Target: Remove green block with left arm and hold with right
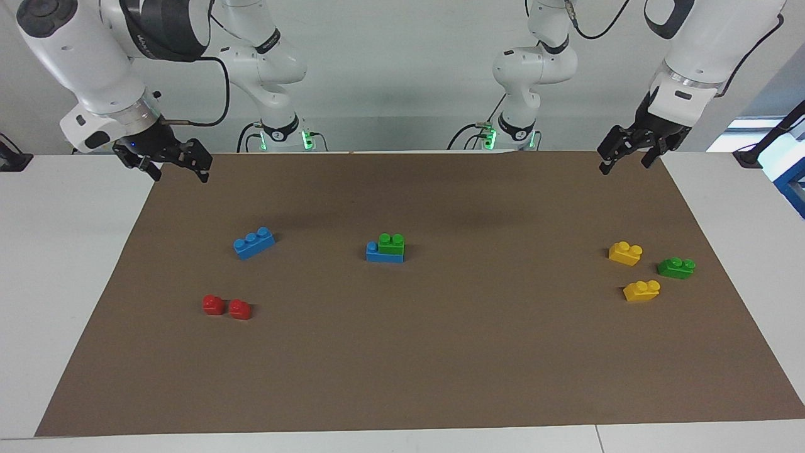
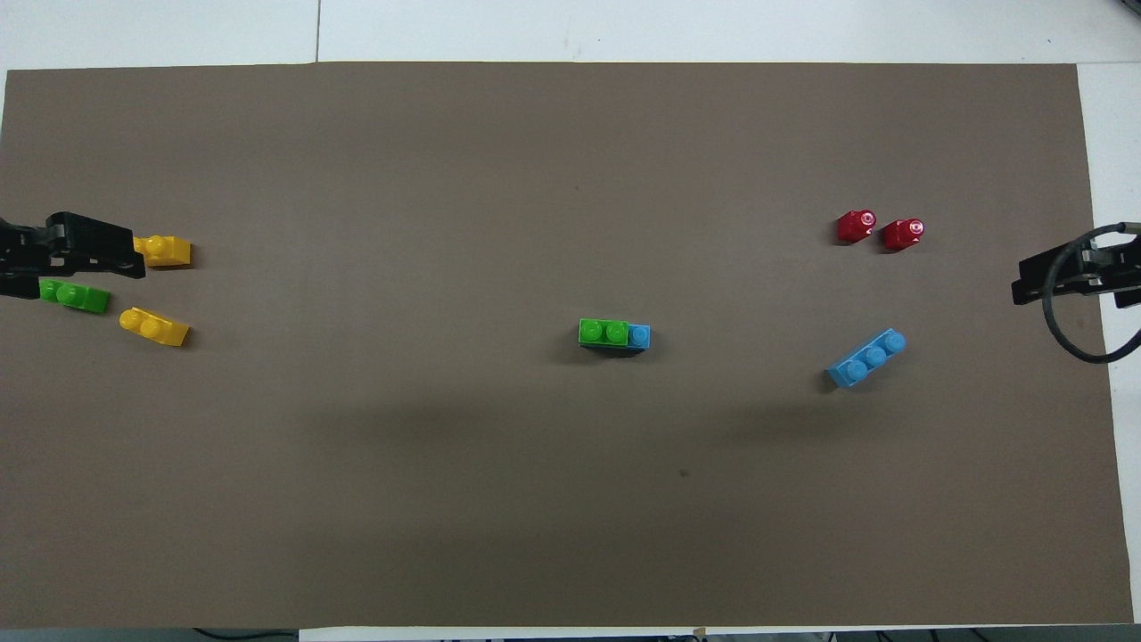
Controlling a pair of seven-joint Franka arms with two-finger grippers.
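Observation:
The green block (image 1: pixel 392 244) sits on one end of a blue brick (image 1: pixel 372 252) in the middle of the brown mat; both also show in the overhead view, the green block (image 2: pixel 603 332) and the blue brick (image 2: pixel 639 336). My left gripper (image 1: pixel 624 167) hangs open and empty above the mat's corner at the left arm's end, well away from the green block. My right gripper (image 1: pixel 179 175), with its black cable loop, hangs open and empty above the mat's corner at the right arm's end.
A darker green brick (image 1: pixel 676 267) and two yellow bricks (image 1: pixel 625 252) (image 1: pixel 641 290) lie at the left arm's end. A loose blue three-stud brick (image 1: pixel 253 243) and two red blocks (image 1: pixel 213 304) (image 1: pixel 239 309) lie toward the right arm's end.

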